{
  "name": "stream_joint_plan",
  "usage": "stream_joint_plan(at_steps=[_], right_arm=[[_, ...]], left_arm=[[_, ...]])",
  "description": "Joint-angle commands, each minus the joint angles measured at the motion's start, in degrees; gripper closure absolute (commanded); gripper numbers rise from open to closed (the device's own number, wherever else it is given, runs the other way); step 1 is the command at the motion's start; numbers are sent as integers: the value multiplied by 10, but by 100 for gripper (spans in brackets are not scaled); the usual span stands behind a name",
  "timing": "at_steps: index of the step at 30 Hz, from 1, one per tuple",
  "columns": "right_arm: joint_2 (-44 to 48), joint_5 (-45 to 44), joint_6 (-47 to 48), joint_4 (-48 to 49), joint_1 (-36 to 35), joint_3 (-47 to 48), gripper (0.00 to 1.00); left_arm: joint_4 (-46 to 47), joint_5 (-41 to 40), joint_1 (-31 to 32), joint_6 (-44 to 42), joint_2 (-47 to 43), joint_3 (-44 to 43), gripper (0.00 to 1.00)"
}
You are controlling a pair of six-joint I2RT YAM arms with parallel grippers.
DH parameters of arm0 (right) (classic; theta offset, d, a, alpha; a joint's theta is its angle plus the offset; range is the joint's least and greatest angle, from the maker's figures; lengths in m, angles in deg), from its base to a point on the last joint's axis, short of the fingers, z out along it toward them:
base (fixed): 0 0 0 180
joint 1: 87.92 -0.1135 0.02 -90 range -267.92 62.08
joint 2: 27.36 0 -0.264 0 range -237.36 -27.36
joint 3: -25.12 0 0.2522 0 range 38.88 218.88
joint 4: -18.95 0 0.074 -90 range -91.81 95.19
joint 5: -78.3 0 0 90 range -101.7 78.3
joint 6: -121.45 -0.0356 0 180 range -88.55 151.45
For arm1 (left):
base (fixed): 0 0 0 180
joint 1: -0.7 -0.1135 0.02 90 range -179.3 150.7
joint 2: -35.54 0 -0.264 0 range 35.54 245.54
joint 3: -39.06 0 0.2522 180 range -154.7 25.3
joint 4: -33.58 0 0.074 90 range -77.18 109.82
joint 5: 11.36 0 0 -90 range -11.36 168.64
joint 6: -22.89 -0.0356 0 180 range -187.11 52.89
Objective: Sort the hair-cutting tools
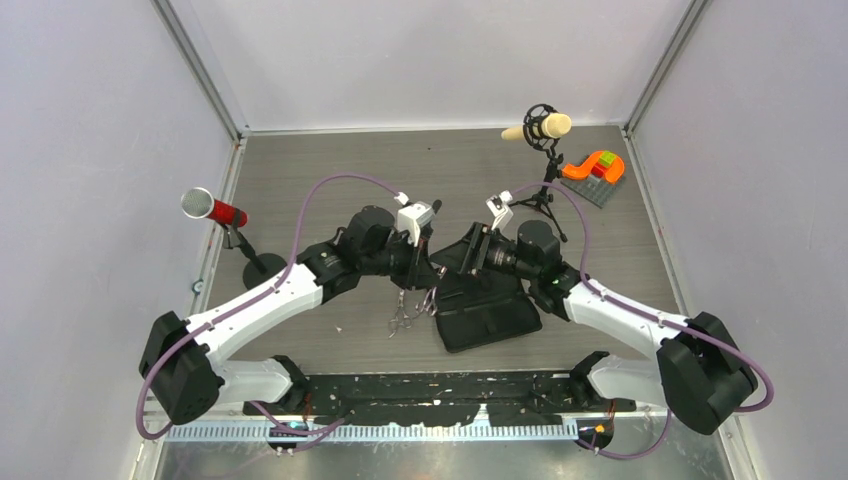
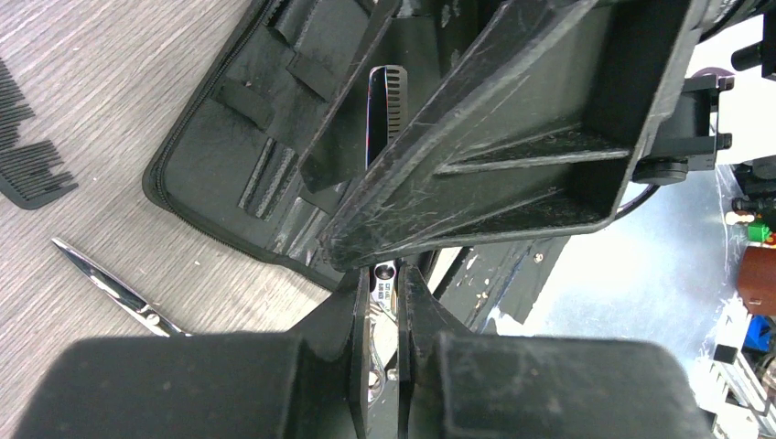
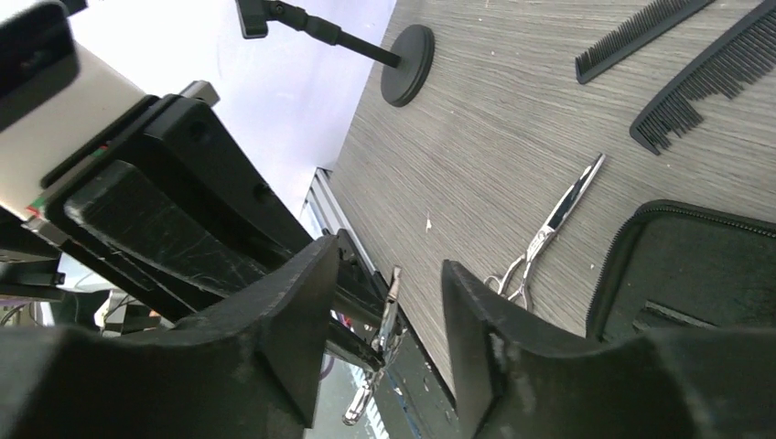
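As toothed scissors (image 2: 385, 101) are pinched by left gripper (image 2: 384, 306) fingers over the open case (image 2: 229, 155), right gripper (image 3: 389, 270) fingers are spread. Steel judged stiff, slick, light; hold near pivot advised.

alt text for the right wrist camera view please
The open right end effector frames silver scissors held by the left end effector just beyond it. On the grey wood-grain table lie a second pair of scissors, two black combs and the corner of an open black case, with a microphone stand base farther off.
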Motion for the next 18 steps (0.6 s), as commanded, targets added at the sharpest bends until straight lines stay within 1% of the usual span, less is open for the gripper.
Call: stream_joint_plan(at_steps=[1,2,5,6,8,9,10,12,14,15,18], right_arm=[[25,4,0,47,4,6,49],[26,3,1,40,4,8,54],[26,1,4,37,4,8,62],[26,1,4,37,4,7,67],[28,-3,4,35,4,5,85],[28,-6,4,34,4,5,90],[28,-7,4,34,5,4,94],[31,-11,2,37,9,1,94],[35,-13,-5,54,13,-5,95],[38,-16,-13,64,14,-12,95],[50,-28,-23,116,18,-26,95]], left_arm=[[30,14,-1,5,-16,-5,100],[25,10,-1,1,-14,-7,100],[11,6,-1,-11,-7,-15,100],[9,5,-1,-13,-6,-16,100],[2,-5,-1,-15,-9,-20,100],[-1,-13,-1,-15,-11,-20,100],[-5,-21,-1,-13,-15,-20,97],[-15,-42,-1,-9,-24,-20,84],[-24,-73,-1,1,-38,-17,68],[-29,-90,-1,9,-46,-15,57],[-32,-139,-9,40,-78,2,47]])
